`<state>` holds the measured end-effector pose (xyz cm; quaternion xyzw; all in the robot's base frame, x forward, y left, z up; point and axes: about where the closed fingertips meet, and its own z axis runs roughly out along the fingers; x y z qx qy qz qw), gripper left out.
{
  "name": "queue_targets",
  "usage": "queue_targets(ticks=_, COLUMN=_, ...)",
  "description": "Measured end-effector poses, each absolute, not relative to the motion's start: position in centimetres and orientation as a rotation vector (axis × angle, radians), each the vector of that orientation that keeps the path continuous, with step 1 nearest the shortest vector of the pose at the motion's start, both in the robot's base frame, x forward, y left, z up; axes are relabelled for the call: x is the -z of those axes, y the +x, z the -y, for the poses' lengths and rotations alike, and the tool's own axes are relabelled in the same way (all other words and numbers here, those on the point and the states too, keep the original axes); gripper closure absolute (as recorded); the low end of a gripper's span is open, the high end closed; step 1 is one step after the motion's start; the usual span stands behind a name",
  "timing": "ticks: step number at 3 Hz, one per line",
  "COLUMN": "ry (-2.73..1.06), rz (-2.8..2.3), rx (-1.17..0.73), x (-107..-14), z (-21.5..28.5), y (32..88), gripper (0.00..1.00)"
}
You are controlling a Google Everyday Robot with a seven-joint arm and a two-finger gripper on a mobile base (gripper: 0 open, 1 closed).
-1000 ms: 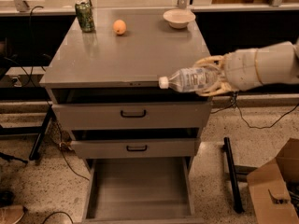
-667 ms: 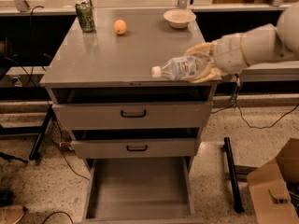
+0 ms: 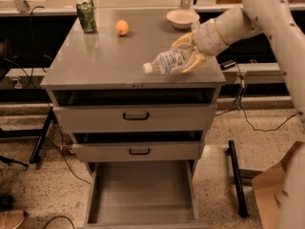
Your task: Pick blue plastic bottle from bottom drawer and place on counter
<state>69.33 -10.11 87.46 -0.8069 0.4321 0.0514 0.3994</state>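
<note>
My gripper (image 3: 188, 53) is shut on the blue plastic bottle (image 3: 167, 62), a small clear bottle with a white cap and pale label. The bottle lies nearly level, cap pointing left, held over the right front part of the counter (image 3: 105, 56). I cannot tell whether it touches the top. My pale arm comes in from the upper right. The bottom drawer (image 3: 141, 191) is pulled fully out below, and the part of its grey inside that shows holds nothing.
On the counter stand a green drink can (image 3: 86, 16) at the back left, an orange fruit (image 3: 122, 27) and a white bowl (image 3: 182, 18) at the back. The two upper drawers (image 3: 136, 118) stand slightly open. A cardboard box (image 3: 274, 190) lies on the floor at right.
My gripper has carried the bottle back and to the left, from beside the cabinet's right front corner to over the counter top.
</note>
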Motion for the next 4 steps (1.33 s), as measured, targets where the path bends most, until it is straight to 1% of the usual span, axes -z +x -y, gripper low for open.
queue_targets(ticks=2, ry=-2.198, rz=-1.179, rx=-0.100, x=-86.7, z=6.9, y=74.4, gripper=1.00)
queue_targets(ticks=3, ry=-2.236, rz=-1.234, rx=-0.068, x=-86.1, z=6.0, y=75.9, gripper=0.82)
queue_targets(ticks=4, ry=-2.259, rz=-1.263, rx=-0.051, x=-85.7, z=5.4, y=76.7, gripper=0.59)
